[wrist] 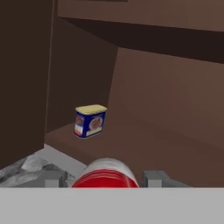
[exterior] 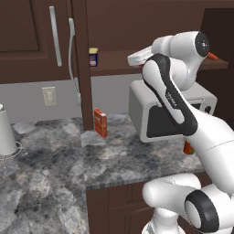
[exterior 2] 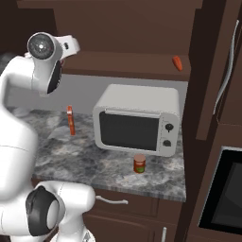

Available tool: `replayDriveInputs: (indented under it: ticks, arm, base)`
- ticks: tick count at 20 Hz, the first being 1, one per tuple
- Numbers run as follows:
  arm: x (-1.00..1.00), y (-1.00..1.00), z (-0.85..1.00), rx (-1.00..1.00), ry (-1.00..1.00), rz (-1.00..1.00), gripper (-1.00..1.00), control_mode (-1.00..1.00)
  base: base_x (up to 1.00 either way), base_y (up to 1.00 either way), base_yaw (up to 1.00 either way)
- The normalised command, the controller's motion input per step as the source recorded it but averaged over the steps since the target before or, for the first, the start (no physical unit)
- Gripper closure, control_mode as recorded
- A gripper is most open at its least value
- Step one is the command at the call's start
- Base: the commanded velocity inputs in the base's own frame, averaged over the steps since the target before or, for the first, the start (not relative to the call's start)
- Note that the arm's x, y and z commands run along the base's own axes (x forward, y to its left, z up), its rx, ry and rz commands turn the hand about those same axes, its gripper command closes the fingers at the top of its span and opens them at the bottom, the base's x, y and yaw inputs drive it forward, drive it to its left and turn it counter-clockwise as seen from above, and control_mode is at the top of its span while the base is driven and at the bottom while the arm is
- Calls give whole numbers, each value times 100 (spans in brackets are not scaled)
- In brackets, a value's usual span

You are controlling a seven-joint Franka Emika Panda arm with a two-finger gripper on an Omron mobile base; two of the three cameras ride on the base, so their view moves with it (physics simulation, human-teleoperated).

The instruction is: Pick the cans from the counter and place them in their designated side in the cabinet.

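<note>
My gripper (wrist: 107, 178) is shut on a red can (wrist: 106, 172) with a pale top, which sits between the two grey fingertips (wrist: 53, 178). The hand (exterior: 138, 56) hovers at the front of the dark brown cabinet's shelf board (exterior: 114, 68), a little right of the blue-and-yellow container (wrist: 89, 120). A second can (exterior 2: 139, 164), red with a green patch, stands upright on the grey marbled counter (exterior 2: 85, 160) in front of the microwave (exterior 2: 137, 120). In the left base view this can (exterior: 187, 147) peeks out behind my arm.
A flat orange-red box (exterior: 100, 122) stands on the counter by the open cabinet door's edge (exterior: 82, 68). A small orange-red item (exterior 2: 177, 62) lies tilted at the shelf's right end. Silver bar handles (exterior: 55, 36) hang left. A white paper towel roll stands far left.
</note>
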Motion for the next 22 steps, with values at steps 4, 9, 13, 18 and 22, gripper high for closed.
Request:
replayDriveInputs:
  ticks: [4,9,13,18,22]
  arm:
    - [22,0,-2,0,2,2,100,-100]
    - [16,10,-5,0,0,4,100,-100]
    - [12,13,-9,0,0,4,100,-100]
    - [13,9,-15,0,0,3,100,-100]
    - [16,6,-13,0,0,2,100,-100]
  base:
    - [0,0,0]
    - [0,0,0]
    - [0,0,0]
    - [0,0,0]
    - [0,0,0]
